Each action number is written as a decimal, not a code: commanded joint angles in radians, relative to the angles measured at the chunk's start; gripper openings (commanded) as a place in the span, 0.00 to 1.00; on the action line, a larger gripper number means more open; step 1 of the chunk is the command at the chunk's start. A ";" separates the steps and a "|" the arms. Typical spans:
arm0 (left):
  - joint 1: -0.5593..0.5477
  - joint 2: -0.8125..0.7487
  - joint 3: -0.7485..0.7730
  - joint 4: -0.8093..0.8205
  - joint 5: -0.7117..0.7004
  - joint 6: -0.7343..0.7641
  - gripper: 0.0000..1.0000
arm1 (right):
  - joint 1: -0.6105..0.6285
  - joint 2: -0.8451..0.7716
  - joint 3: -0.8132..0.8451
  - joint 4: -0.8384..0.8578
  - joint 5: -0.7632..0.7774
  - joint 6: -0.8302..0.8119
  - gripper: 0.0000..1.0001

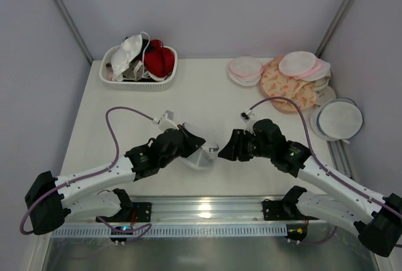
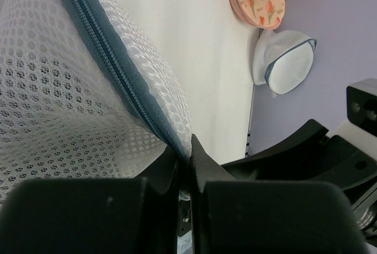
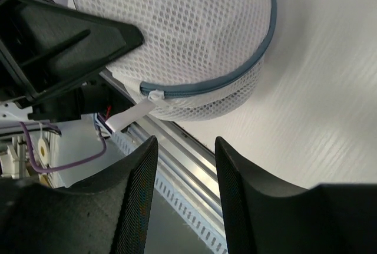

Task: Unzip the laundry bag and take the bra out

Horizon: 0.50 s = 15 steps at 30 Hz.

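The laundry bag (image 1: 204, 156), a domed white mesh pouch with a grey-blue zip rim, sits near the table's front edge between both grippers. My left gripper (image 1: 200, 146) is shut on the bag's rim; in the left wrist view the jaws (image 2: 189, 148) pinch the mesh right at the zip (image 2: 112, 71). My right gripper (image 1: 221, 152) is open and empty just right of the bag. In the right wrist view its fingers (image 3: 136, 189) hang apart below the bag (image 3: 188, 30), near the white zip pull tab (image 3: 132, 114). The zip looks closed. A black bra shows in the basket.
A white basket (image 1: 135, 83) at the back left holds a red bra, a black bra and a white bra (image 1: 132, 48). Pink-rimmed rounds (image 1: 245, 68), patterned pads (image 1: 286, 86) and a flat grey-rimmed disc (image 1: 340, 119) lie at the right. A metal rail (image 1: 207, 211) runs along the front edge.
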 commanded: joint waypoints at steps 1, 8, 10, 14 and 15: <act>0.004 -0.006 -0.001 0.013 -0.006 0.018 0.00 | 0.098 0.043 0.033 0.018 0.090 -0.030 0.47; 0.004 -0.016 -0.010 0.018 0.014 0.003 0.00 | 0.143 0.127 0.050 0.083 0.144 -0.020 0.47; 0.004 -0.020 -0.015 0.019 0.018 -0.002 0.00 | 0.143 0.142 0.059 0.103 0.142 -0.023 0.47; 0.004 -0.016 -0.033 0.030 0.034 -0.016 0.00 | 0.144 0.172 0.085 0.126 0.124 -0.020 0.47; 0.004 -0.014 -0.036 0.038 0.037 -0.017 0.00 | 0.143 0.178 0.093 0.130 0.121 -0.021 0.47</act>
